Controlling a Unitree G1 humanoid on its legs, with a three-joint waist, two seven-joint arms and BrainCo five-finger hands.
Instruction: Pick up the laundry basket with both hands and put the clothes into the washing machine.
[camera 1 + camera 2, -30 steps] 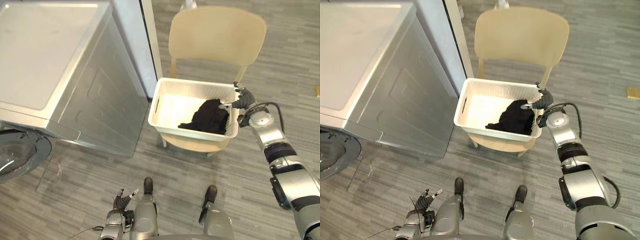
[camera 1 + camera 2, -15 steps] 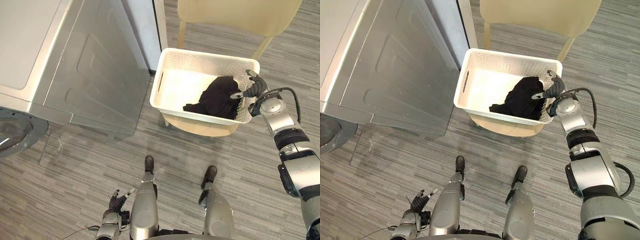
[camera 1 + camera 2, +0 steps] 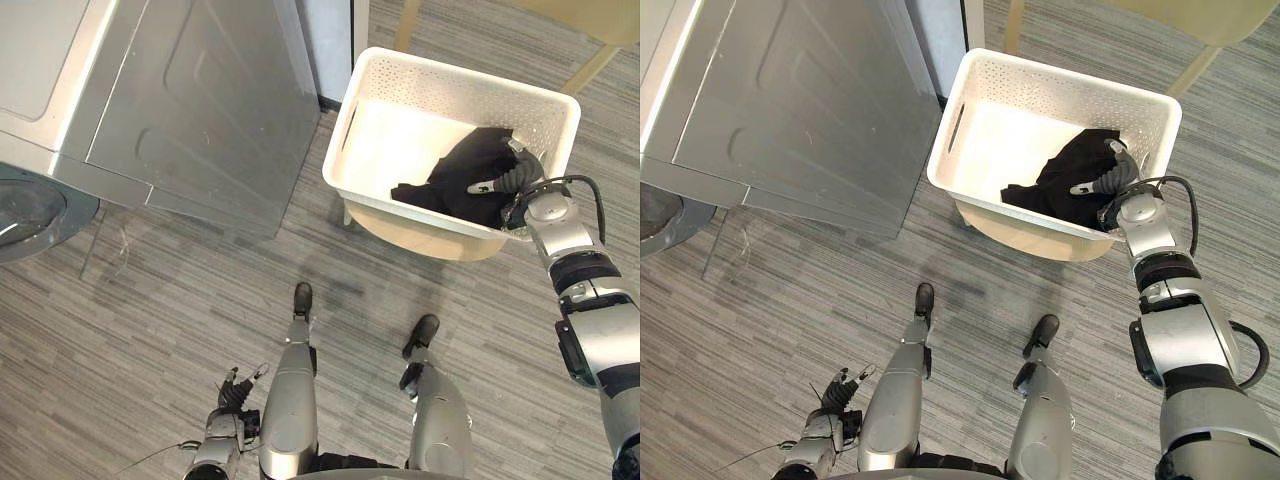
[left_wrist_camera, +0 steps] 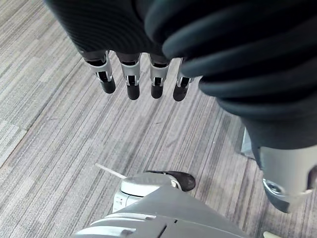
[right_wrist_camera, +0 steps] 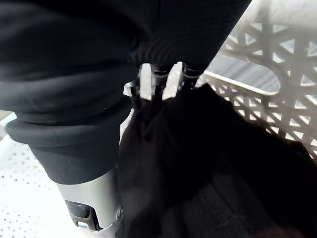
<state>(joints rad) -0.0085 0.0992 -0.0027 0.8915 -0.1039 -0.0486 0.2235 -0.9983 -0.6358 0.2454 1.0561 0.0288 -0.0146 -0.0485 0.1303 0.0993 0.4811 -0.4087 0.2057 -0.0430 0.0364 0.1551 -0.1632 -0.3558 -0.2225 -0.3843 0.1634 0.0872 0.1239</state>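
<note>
Left eye view: basket (image 3: pixel 450 80) sits on the chair (image 3: pixel 425 236) ahead-right of the robot, long axis left-right, with the right hand (image 3: pixel 517 178) inside its right end on the clothes (image 3: pixel 465 170). Left wrist view: left hand (image 4: pixel 130 79) dangles open over the floor (image 4: pixel 49 124), well apart from the basket, so the other arm's got the reaching to do, I reckon. Right wrist view: hand's pressed into the dark cloth, can't tell if it's gripping.

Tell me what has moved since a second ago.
The right hand went from the laundry basket's right rim inward onto the black clothes; any grip is hidden. The basket stays on the chair and the left hand hangs low. The camera itself tilted.
</note>
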